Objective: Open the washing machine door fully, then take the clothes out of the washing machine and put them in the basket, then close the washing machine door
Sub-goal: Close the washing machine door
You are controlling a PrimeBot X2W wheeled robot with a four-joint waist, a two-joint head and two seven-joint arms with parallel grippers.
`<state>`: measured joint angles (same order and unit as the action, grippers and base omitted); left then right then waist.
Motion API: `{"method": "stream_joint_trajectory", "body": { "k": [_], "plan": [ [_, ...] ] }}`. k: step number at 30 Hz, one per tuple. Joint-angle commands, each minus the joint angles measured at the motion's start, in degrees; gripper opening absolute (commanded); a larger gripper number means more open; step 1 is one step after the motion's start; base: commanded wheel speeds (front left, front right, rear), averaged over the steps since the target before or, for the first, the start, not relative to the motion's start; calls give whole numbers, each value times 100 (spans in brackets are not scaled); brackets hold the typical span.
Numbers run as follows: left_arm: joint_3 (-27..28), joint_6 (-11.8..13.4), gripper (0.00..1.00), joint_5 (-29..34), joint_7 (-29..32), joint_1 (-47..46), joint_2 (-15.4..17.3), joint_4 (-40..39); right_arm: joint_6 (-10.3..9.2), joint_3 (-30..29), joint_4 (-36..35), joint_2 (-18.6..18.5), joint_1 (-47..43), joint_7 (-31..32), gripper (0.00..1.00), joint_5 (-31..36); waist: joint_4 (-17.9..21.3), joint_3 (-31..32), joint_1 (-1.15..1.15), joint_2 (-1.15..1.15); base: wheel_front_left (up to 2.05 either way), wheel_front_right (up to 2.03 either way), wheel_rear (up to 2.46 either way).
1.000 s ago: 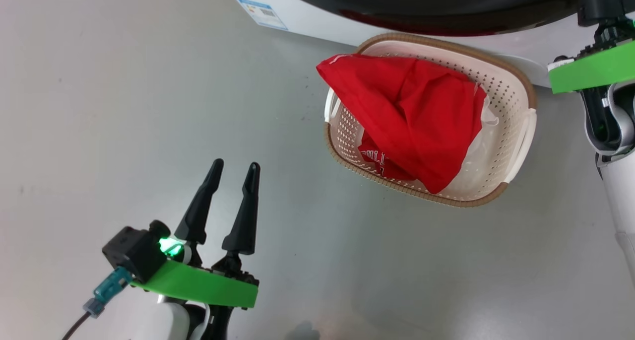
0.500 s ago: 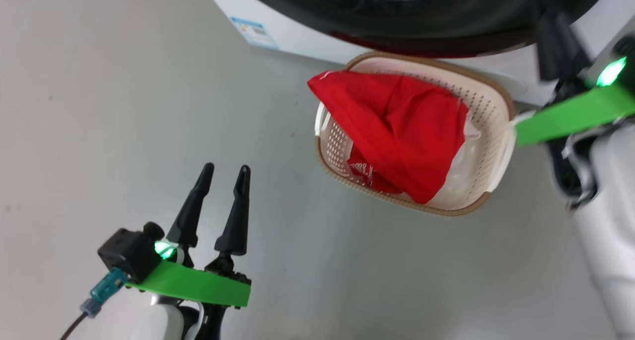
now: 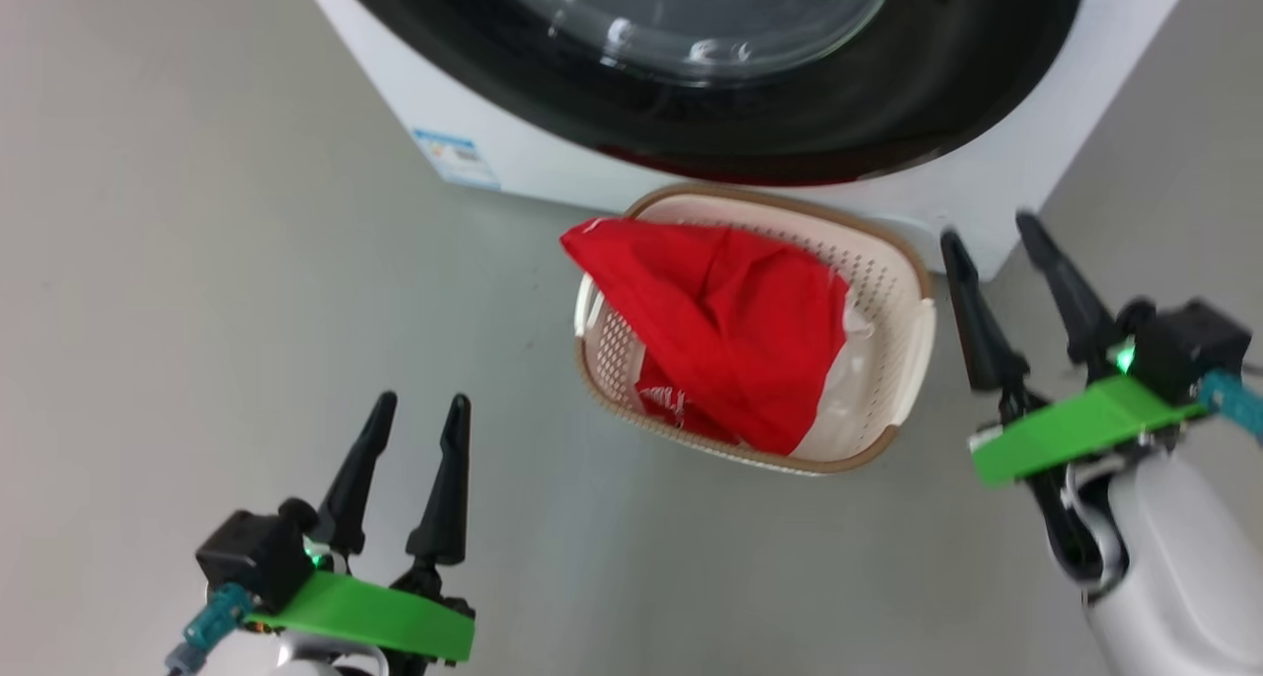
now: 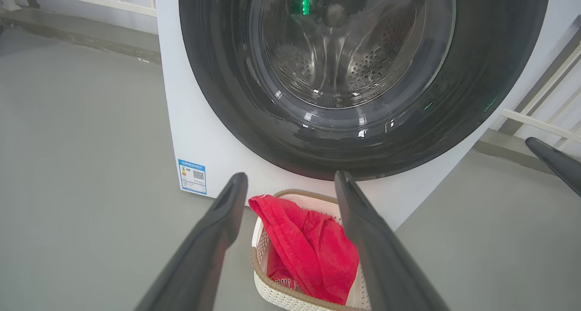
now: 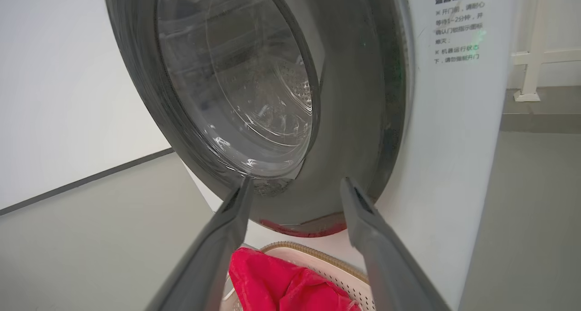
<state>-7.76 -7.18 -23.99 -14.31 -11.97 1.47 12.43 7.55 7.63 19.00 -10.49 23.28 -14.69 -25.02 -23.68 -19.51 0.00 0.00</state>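
Both empty and open, left end effector (image 3: 424, 400) and right end effector (image 3: 988, 227) flank the clothes (image 3: 730, 331) in the basket (image 3: 881, 264).

Above both grippers in the head view, the washing machine (image 3: 997, 178) is cut by the top edge, so only the lower arc of the washing machine door (image 3: 553, 113) shows. The right gripper (image 3: 988, 227) is blurred, its finger outlines soft. Left of it, the clothes (image 3: 730, 331) hide the floor of the basket (image 3: 913, 326). Their white lettering is partly folded under and too small to read. The blue label (image 3: 456, 158), beyond the left gripper (image 3: 423, 400), is also illegible. In the left wrist view the basket runs off the bottom edge, and its right side is behind that gripper's right finger.
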Motion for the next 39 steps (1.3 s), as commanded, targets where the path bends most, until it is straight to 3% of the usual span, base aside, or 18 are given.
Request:
{"method": "stream_joint_trajectory", "body": {
  "k": [1,22,39],
  "plan": [
    [236,-31,100,137,-69,142,156,-52,-6,20,-179,102,-323,-31,100,61,264,333,0,0,0,0,0],
    [314,-31,100,211,-69,665,770,-53,-6,-704,-634,385,-2196,-31,100,279,1157,1060,0,0,0,0,0],
    [613,-31,100,415,-69,1001,828,-101,-6,-1203,-906,431,-2970,-31,100,371,1655,1350,0,0,0,0,0]
  ]
}}
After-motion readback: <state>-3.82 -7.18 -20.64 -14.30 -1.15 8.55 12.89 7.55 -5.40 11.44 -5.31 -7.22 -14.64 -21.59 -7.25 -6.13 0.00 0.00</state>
